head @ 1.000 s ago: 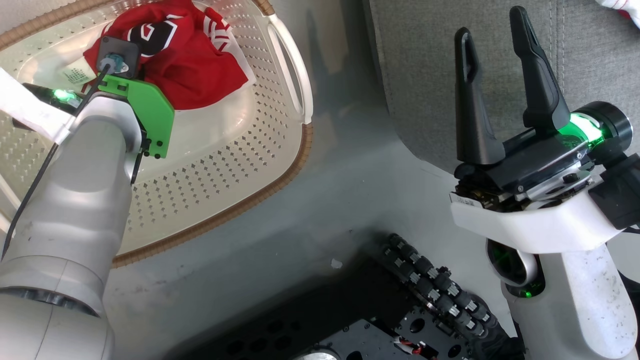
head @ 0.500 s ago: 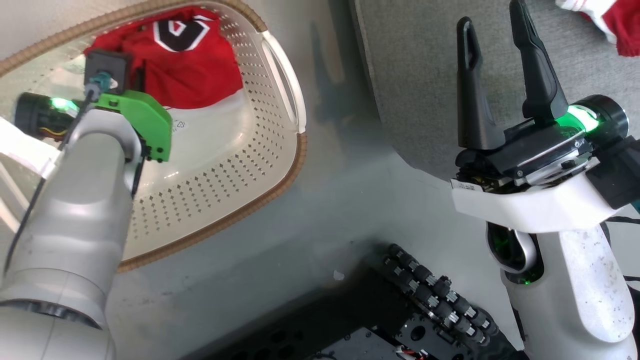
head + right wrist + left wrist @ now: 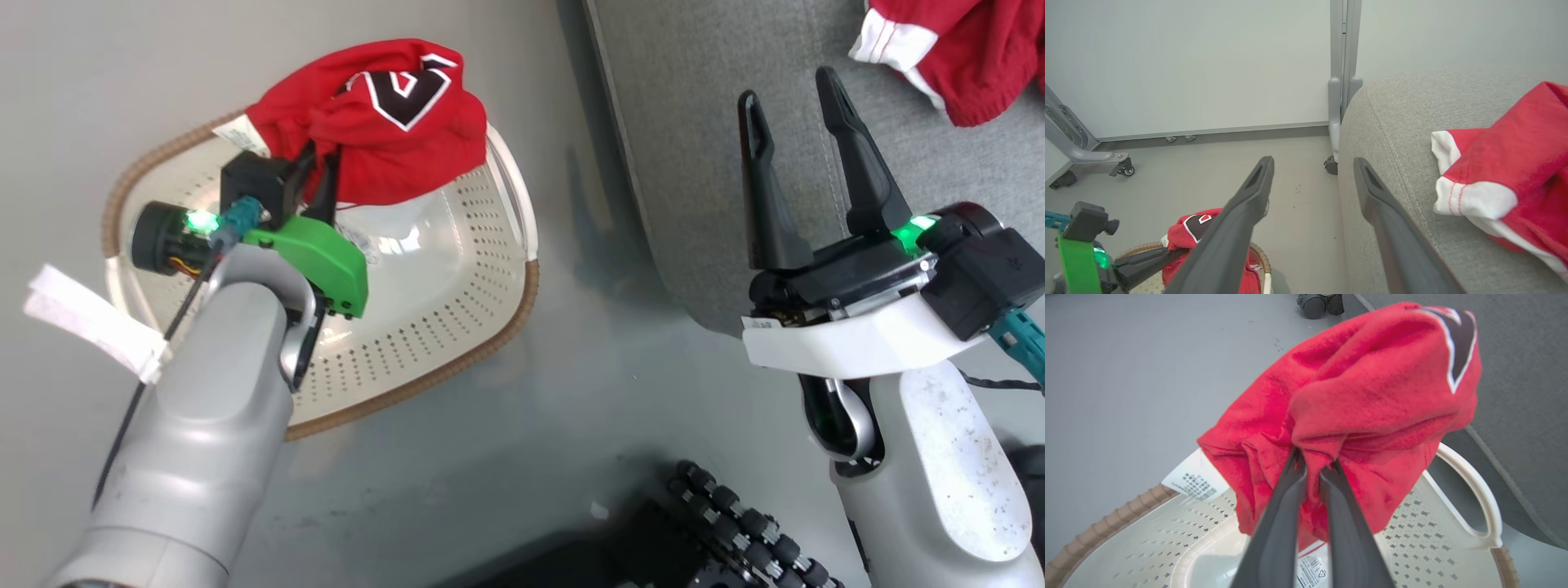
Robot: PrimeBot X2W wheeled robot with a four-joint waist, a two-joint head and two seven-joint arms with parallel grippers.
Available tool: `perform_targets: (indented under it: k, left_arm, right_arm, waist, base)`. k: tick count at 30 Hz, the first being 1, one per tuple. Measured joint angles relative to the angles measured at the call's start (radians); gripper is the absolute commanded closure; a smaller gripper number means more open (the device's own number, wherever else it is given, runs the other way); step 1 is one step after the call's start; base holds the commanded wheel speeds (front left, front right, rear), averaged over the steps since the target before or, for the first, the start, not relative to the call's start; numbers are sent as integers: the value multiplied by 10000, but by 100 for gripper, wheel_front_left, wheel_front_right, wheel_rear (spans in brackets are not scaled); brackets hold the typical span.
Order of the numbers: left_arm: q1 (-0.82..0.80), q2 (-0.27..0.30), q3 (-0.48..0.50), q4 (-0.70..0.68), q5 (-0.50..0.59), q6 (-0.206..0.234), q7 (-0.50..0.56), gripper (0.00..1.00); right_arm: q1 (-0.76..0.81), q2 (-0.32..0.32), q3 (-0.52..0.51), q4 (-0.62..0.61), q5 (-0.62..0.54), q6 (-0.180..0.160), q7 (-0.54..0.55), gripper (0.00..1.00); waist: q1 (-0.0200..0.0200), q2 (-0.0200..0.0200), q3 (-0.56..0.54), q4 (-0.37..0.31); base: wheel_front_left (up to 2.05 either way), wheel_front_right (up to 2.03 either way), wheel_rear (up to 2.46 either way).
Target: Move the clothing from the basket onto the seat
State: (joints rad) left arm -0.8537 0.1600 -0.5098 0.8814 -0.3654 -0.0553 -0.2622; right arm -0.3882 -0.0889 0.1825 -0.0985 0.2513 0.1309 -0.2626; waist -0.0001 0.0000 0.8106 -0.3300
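Left gripper (image 3: 1312,462) was clamped on a thin fold of the red jersey (image 3: 1372,396), hanging above the basket (image 3: 1470,490); that small bite could slip during the swing to the seat (image 3: 694,122) on its right.

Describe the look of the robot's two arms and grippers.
Left gripper: long dark-grey fingers, behind them a green bracket, black cable and white strap on a silver-grey forearm. Right gripper: two black tapered fingers, black base with green light, white speckled forearm, teal connector.
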Motion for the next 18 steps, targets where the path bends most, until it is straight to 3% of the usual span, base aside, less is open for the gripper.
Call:
perform_targets:
  k: [18]
  left_arm:
    - [2737, -207, 1323, -5208, 683, 113, 0, 100]
  right_arm:
    - [1086, -493, -328, 322, -104, 0, 430, 0]
  waist:
    - [0, 0, -2823, 1294]
  base:
    - [0, 0, 0]
